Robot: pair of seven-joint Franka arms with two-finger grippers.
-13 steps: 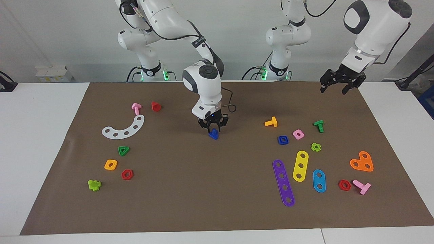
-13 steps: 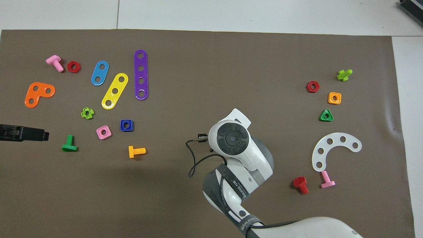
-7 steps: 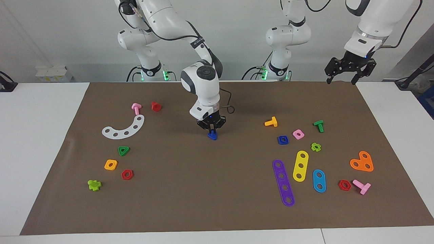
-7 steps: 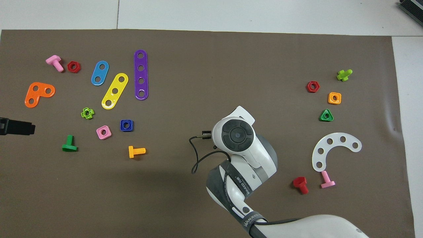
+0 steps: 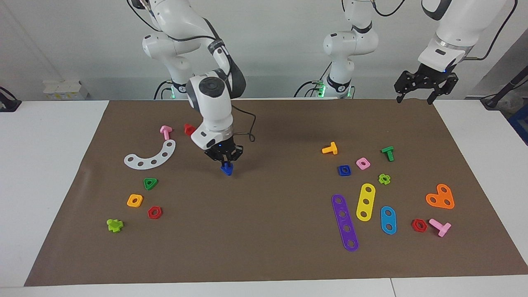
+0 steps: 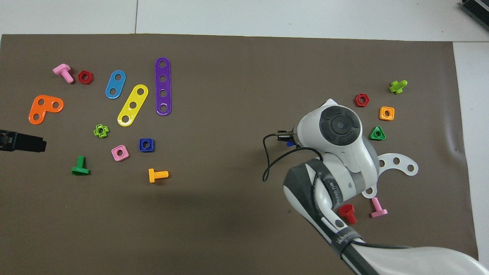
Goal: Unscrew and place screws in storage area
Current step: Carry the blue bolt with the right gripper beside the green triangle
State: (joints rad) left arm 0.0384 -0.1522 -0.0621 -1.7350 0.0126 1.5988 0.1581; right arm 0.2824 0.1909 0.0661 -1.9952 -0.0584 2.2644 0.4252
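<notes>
Right gripper (image 5: 225,160) pinched shut on the blue bolt (image 5: 226,169), carrying it in the air over bare brown mat (image 5: 264,231), toward the right arm's end of the counter (image 5: 49,165). Bolt hangs with its long axis near upright: stem up between the fingertips, triangular head down. In the overhead view the arm's wrist covers nearly all of it; only a sliver of blue shows at the wrist's edge (image 6: 290,143).

Blue square nut (image 5: 344,170) lies flat on the mat toward the left arm's end, hole up, just beside a pink square nut (image 5: 363,163).

Left gripper (image 5: 425,84) waits, raised over the mat's corner at the left arm's end, fingers spread wide, nothing in them. Overhead shows only its dark tip, cut off at the frame edge.

White curved plate (image 5: 150,156) lies near the held bolt; partly hidden under the right arm from overhead. Red bolt (image 5: 189,129) partly hidden by the arm in both views.

Surface: brown mat on a white counter. Room: plain pale wall, cables at the arm bases.
</notes>
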